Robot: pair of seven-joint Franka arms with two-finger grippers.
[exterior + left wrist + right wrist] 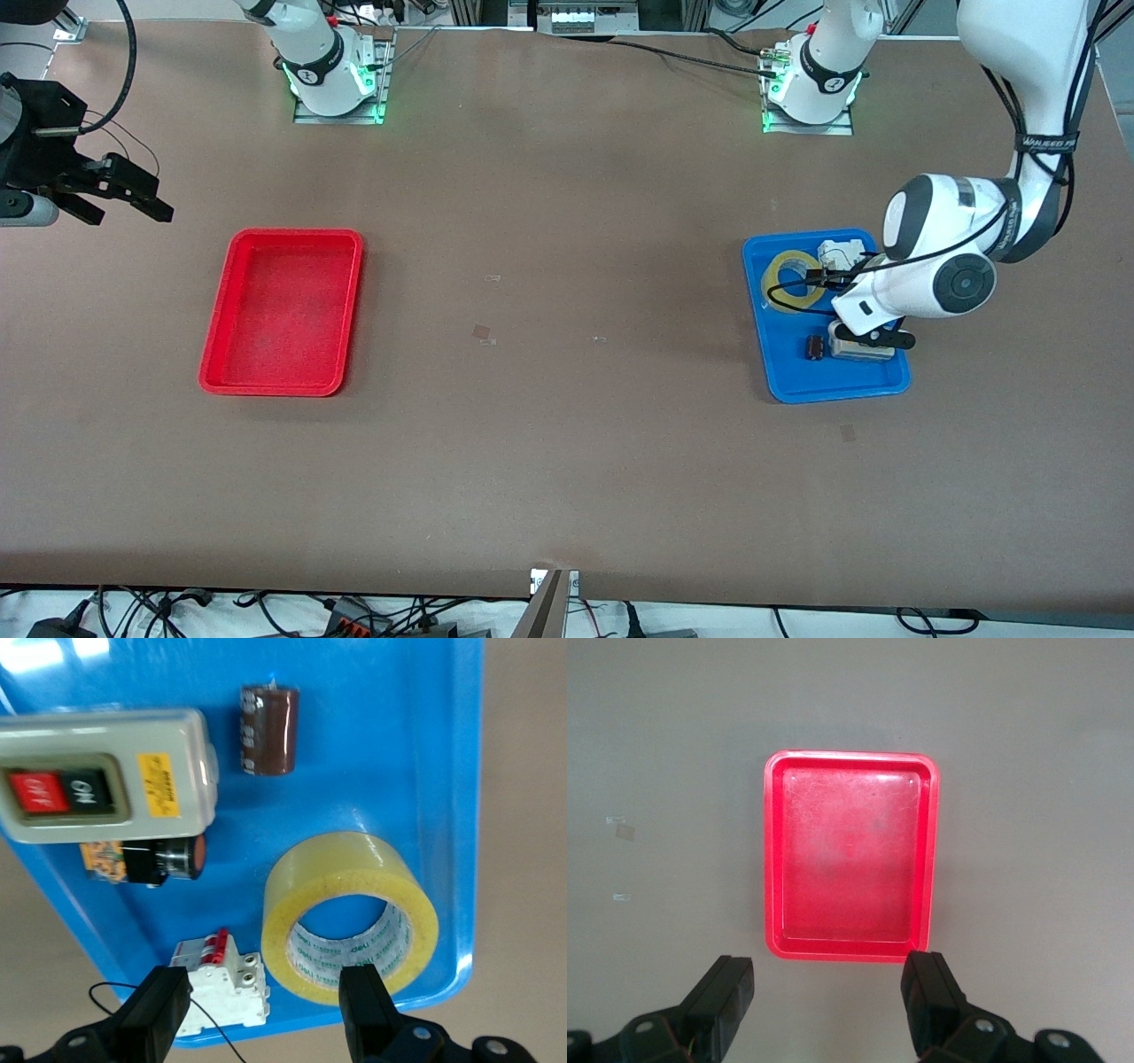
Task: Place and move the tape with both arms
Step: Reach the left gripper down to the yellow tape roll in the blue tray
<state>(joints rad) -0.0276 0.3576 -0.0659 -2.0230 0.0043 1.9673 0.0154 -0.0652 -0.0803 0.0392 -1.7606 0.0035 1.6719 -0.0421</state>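
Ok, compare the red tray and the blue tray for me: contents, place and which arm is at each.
Contents: the red tray shows nothing in it; the blue tray holds the tape, a dark cylinder, a switch box and a breaker.
Place: the red tray lies toward the right arm's end, the blue toward the left arm's.
Arms: the left gripper hangs open over the blue tray; the right gripper waits open beside the red tray, not over it.
Both are shallow rectangular trays.

I see the yellowish translucent tape [350, 914] in the blue tray [443, 744], beside a white breaker [221, 988] with red levers, a dark brown cylinder [268, 730] and a grey switch box [106, 775].
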